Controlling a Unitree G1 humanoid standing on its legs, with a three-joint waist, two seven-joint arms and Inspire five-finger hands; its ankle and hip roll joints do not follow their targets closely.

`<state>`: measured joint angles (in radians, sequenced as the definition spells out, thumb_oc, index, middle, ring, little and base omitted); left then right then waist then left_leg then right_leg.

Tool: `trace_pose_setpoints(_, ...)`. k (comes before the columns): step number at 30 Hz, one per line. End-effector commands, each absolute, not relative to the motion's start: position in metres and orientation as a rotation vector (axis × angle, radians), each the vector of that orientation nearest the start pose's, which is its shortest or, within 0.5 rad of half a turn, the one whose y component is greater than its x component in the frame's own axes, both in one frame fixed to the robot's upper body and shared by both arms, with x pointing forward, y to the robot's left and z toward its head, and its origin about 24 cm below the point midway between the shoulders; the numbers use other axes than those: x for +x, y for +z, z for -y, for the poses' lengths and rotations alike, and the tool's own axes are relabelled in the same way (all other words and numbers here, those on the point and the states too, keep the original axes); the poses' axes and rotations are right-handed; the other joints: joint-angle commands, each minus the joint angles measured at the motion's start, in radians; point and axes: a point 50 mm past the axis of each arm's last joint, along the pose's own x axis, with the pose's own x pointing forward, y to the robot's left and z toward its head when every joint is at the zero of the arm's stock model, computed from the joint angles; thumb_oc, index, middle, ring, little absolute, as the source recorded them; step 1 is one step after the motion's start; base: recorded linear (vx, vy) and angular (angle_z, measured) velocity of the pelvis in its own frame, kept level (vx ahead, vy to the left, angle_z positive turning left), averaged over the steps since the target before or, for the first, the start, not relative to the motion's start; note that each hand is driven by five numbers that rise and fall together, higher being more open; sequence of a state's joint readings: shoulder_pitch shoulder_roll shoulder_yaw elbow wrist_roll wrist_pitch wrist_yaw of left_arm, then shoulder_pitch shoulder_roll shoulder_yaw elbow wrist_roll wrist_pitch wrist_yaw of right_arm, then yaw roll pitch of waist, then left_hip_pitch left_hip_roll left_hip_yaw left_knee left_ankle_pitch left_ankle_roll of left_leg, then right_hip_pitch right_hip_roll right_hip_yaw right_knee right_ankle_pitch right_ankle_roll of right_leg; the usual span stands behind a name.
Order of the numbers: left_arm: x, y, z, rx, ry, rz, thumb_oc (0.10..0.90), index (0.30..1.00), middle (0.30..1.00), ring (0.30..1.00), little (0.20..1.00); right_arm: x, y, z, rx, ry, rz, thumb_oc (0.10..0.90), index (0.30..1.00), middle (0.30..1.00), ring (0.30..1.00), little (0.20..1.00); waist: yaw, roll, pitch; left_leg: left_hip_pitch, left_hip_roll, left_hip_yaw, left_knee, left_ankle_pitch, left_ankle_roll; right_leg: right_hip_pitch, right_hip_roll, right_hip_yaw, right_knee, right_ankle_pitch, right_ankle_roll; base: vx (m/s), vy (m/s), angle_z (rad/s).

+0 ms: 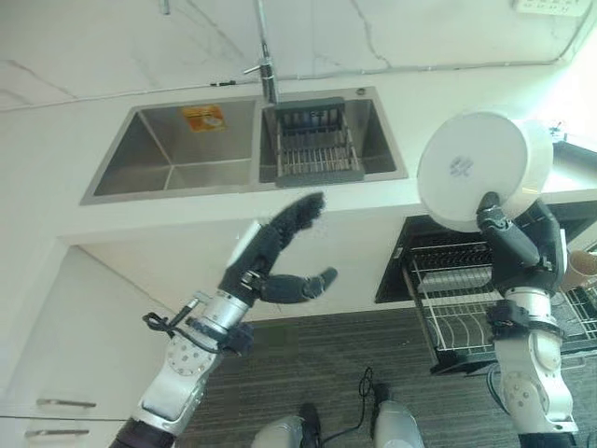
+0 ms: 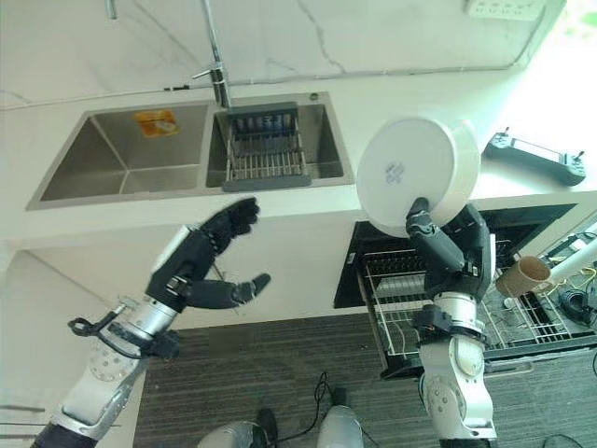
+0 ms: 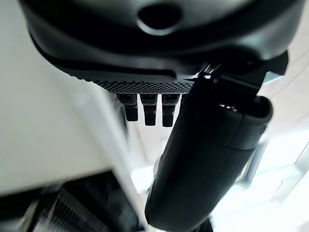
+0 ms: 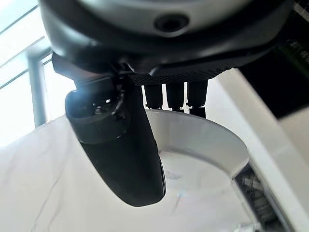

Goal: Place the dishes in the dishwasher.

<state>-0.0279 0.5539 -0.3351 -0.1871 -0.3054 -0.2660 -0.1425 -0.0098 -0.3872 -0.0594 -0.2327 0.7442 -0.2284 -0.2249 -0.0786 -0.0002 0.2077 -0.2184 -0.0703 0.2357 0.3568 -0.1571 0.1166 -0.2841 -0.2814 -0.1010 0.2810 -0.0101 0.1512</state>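
The left hand (image 3: 159,43) spans the frame, its fingers (image 3: 149,108) straight in a short row and the thumb (image 3: 207,159) jutting out beside them, with nothing held. Past them lie a pale desk (image 3: 43,130) edge and a dark rack (image 3: 63,212).

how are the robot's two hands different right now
The right hand pinches a white bowl, tipped on its side, above the open dishwasher's rack; the left hand holds nothing. The left hand's fingers are spread open below the sink; the right's are curled on the bowl's rim. Both are dark and raised.
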Motion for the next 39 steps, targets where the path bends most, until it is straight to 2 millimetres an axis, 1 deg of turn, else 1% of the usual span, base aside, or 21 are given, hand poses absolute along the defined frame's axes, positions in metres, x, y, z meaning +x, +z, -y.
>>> trace_pose_setpoints(1, 0.235, 0.137, -0.130, 0.130, -0.595, 0.520, 0.800, 0.900, 0.900, 0.900, 0.900, 0.242, 0.214, 0.218, 0.372, -0.029, 0.857, 0.400, 0.300, 0.300, 0.300, 0.300, 0.003, -0.003, -0.016, 0.144, 0.032, -0.102, -0.057, -0.118, -0.071, -0.031, 0.046, -0.044, 0.019, 0.088, 0.001, -0.03, 0.204, -0.35)
trace_pose_setpoints(2, 0.232, 0.120, -0.128, 0.145, -0.588, 0.445, 0.800, 0.900, 0.900, 0.900, 0.900, 0.244, 0.212, 0.218, 0.371, 0.006, 0.834, 0.400, 0.300, 0.300, 0.300, 0.300, 0.011, -0.012, -0.012, 0.158, 0.052, -0.057, -0.057, -0.122, -0.066, -0.007, 0.035, -0.131, 0.019, 0.118, 0.007, -0.01, 0.147, -0.44)
trace_pose_setpoints(3, 0.231, 0.119, -0.128, 0.147, -0.589, 0.439, 0.800, 0.900, 0.900, 0.900, 0.900, 0.244, 0.211, 0.218, 0.371, 0.010, 0.832, 0.400, 0.300, 0.300, 0.300, 0.300, 0.012, -0.011, -0.011, 0.162, 0.056, -0.053, -0.057, -0.123, -0.066, -0.002, 0.036, -0.142, 0.019, 0.119, 0.007, -0.03, 0.142, -0.53)
trace_pose_setpoints(4, 0.230, 0.105, -0.129, 0.161, -0.595, 0.380, 0.800, 0.900, 0.900, 0.900, 0.900, 0.243, 0.210, 0.220, 0.377, 0.033, 0.824, 0.400, 0.300, 0.300, 0.300, 0.300, 0.010, -0.012, -0.008, 0.167, 0.068, -0.045, -0.057, -0.119, -0.062, 0.021, 0.050, -0.150, 0.019, 0.094, -0.004, 0.00, 0.019, -0.71)
trace_pose_setpoints(8, 0.225, 0.067, -0.123, 0.189, -0.709, 0.158, 0.800, 0.900, 0.900, 0.900, 0.900, 0.238, 0.207, 0.224, 0.364, 0.067, 0.820, 0.400, 0.300, 0.300, 0.300, 0.300, -0.005, -0.014, -0.012, 0.156, 0.083, -0.080, -0.057, -0.102, -0.061, 0.058, 0.088, -0.081, 0.019, 0.049, -0.029, -0.02, -0.062, -0.36)
trace_pose_setpoints(9, 0.221, 0.047, -0.123, 0.182, -0.744, 0.041, 0.800, 0.900, 0.900, 0.900, 0.900, 0.236, 0.207, 0.221, 0.346, 0.103, 0.818, 0.400, 0.300, 0.300, 0.300, 0.300, 0.000, -0.015, -0.012, 0.150, 0.092, -0.082, -0.057, -0.094, -0.064, 0.077, 0.074, -0.075, 0.019, 0.050, -0.028, -0.04, -0.176, 0.08)
trace_pose_setpoints(13, 0.207, 0.002, -0.133, 0.170, -0.783, -0.236, 0.800, 0.900, 0.900, 0.900, 0.900, 0.235, 0.207, 0.205, 0.250, 0.137, 0.835, 0.400, 0.300, 0.300, 0.300, 0.300, 0.028, -0.016, -0.008, 0.140, 0.117, -0.078, -0.057, -0.075, -0.081, 0.096, -0.011, -0.066, 0.019, 0.070, -0.005, -0.02, -0.264, -0.01)
trace_pose_setpoints(14, 0.207, 0.002, -0.133, 0.170, -0.783, -0.236, 0.800, 0.900, 0.900, 0.900, 0.900, 0.235, 0.207, 0.205, 0.250, 0.137, 0.835, 0.400, 0.300, 0.300, 0.300, 0.300, 0.028, -0.016, -0.008, 0.140, 0.117, -0.078, -0.057, -0.075, -0.081, 0.096, -0.011, -0.066, 0.019, 0.070, -0.005, 0.00, -0.508, -0.24)
trace_pose_setpoints(15, 0.198, -0.019, -0.146, 0.111, -0.724, -0.367, 0.800, 0.900, 0.900, 0.900, 0.900, 0.235, 0.207, 0.197, 0.165, 0.162, 0.843, 0.400, 0.300, 0.300, 0.300, 0.300, 0.041, -0.016, -0.004, 0.134, 0.138, -0.087, -0.057, -0.067, -0.099, 0.077, -0.060, -0.041, 0.019, 0.093, 0.019, 0.01, -0.566, -0.31)
trace_pose_setpoints(16, 0.197, -0.025, -0.152, 0.014, -0.658, -0.402, 0.800, 0.900, 0.900, 0.900, 0.900, 0.234, 0.206, 0.196, 0.161, 0.173, 0.844, 0.400, 0.300, 0.300, 0.300, 0.300, 0.041, -0.015, -0.003, 0.131, 0.148, -0.101, -0.057, -0.067, -0.103, 0.067, -0.061, -0.015, 0.019, 0.088, 0.024, 0.05, -0.968, -0.31)
trace_pose_setpoints(17, 0.196, -0.039, -0.172, -0.066, -0.511, -0.458, 0.800, 0.900, 0.900, 0.900, 0.900, 0.229, 0.203, 0.199, 0.173, 0.188, 0.857, 0.400, 0.300, 0.300, 0.300, 0.300, 0.033, -0.012, -0.010, 0.120, 0.174, -0.141, -0.057, -0.060, -0.117, 0.068, -0.031, 0.043, 0.019, 0.054, 0.022, 0.06, -0.756, -0.08)
trace_pose_setpoints(19, 0.185, -0.062, -0.194, -0.065, -0.361, -0.583, 0.800, 0.900, 0.900, 0.900, 0.900, 0.229, 0.203, 0.204, 0.161, 0.179, 0.861, 0.400, 0.300, 0.300, 0.300, 0.300, 0.037, -0.007, -0.014, 0.101, 0.217, -0.162, -0.057, -0.034, -0.149, 0.082, -0.002, 0.034, 0.019, -0.002, 0.021, 0.04, -0.736, 0.39)
trace_pose_setpoints(21, 0.171, -0.081, -0.209, -0.146, -0.218, -0.665, 0.800, 0.900, 0.900, 0.900, 0.900, 0.233, 0.205, 0.205, 0.098, 0.145, 0.855, 0.400, 0.300, 0.300, 0.300, 0.300, 0.047, -0.007, -0.020, 0.070, 0.261, -0.162, -0.057, 0.008, -0.180, 0.060, 0.017, 0.024, 0.019, -0.024, 0.020, -0.06, -0.709, 0.47)
trace_pose_setpoints(22, 0.146, -0.104, -0.225, -0.226, -0.033, -0.736, 0.800, 0.900, 0.900, 0.900, 0.900, 0.239, 0.204, 0.208, 0.038, 0.130, 0.837, 0.400, 0.300, 0.300, 0.300, 0.300, 0.052, 0.002, -0.016, 0.056, 0.342, -0.130, -0.057, 0.050, -0.219, 0.061, 0.041, -0.019, 0.019, -0.050, -0.004, -0.07, -0.714, 0.36)
trace_pose_setpoints(25, 0.097, -0.134, -0.238, -0.338, 0.168, -0.877, 0.800, 0.900, 0.900, 0.900, 0.900, 0.235, 0.198, 0.218, -0.045, 0.110, 0.808, 0.400, 0.300, 0.300, 0.300, 0.300, 0.044, 0.002, -0.015, 0.049, 0.395, -0.062, -0.057, 0.143, -0.243, 0.072, 0.062, -0.070, 0.019, -0.065, -0.034, 0.00, -0.465, 0.50)
trace_pose_setpoints(28, 0.064, -0.150, -0.242, -0.367, 0.267, -1.006, 0.800, 0.900, 0.900, 0.900, 0.900, 0.232, 0.195, 0.229, -0.133, 0.064, 0.790, 0.400, 0.300, 0.300, 0.300, 0.300, 0.025, 0.013, -0.016, 0.059, 0.413, 0.030, -0.057, 0.168, -0.268, 0.110, 0.063, -0.131, 0.019, -0.109, -0.040, 0.06, -0.183, 0.62)
trace_pose_setpoints(29, 0.048, -0.156, -0.241, -0.335, 0.288, -1.062, 0.800, 0.900, 0.900, 0.900, 0.900, 0.232, 0.196, 0.231, -0.203, 0.040, 0.790, 0.400, 0.300, 0.300, 0.300, 0.300, 0.025, 0.017, -0.016, 0.038, 0.381, 0.037, -0.057, 0.165, -0.256, 0.112, 0.061, -0.146, 0.019, -0.104, -0.044, -0.03, -0.070, 0.60)
trace_pose_setpoints(31, 0.031, -0.161, -0.240, -0.285, 0.283, -1.131, 0.800, 0.900, 0.900, 0.900, 0.900, 0.233, 0.198, 0.235, -0.271, 0.025, 0.784, 0.400, 0.300, 0.300, 0.300, 0.300, 0.016, 0.023, -0.030, 0.036, 0.383, 0.069, -0.057, 0.142, -0.252, 0.121, 0.055, -0.167, 0.019, -0.109, -0.041, 0.02, 0.020, 0.38)
trace_pose_setpoints(34, 0.018, -0.165, -0.234, -0.208, 0.208, -1.201, 0.800, 0.900, 0.900, 0.900, 0.900, 0.235, 0.197, 0.236, -0.385, 0.006, 0.774, 0.400, 0.300, 0.300, 0.300, 0.300, 0.009, 0.025, -0.053, 0.042, 0.352, 0.030, -0.057, 0.087, -0.245, 0.124, 0.053, -0.152, 0.019, -0.116, -0.037, 0.05, 0.138, 0.13)
trace_pose_setpoints(36, 0.016, -0.166, -0.232, -0.191, 0.202, -1.202, 0.800, 0.900, 0.900, 0.900, 0.900, 0.236, 0.195, 0.237, -0.402, 0.009, 0.758, 0.400, 0.300, 0.300, 0.300, 0.300, 0.010, 0.025, -0.062, 0.047, 0.349, 0.022, -0.057, 0.073, -0.244, 0.126, 0.046, -0.150, 0.019, -0.115, -0.030, 0.06, 0.134, 0.14)
trace_pose_setpoints(39, 0.021, -0.164, -0.237, -0.169, 0.222, -1.182, 0.800, 0.900, 0.900, 0.900, 0.900, 0.235, 0.186, 0.237, -0.519, 0.001, 0.733, 0.400, 0.300, 0.300, 0.300, 0.300, 0.010, 0.020, -0.072, 0.065, 0.341, 0.023, -0.057, 0.057, -0.240, 0.140, 0.029, -0.152, 0.019, -0.112, -0.014, 0.07, 0.138, 0.04)
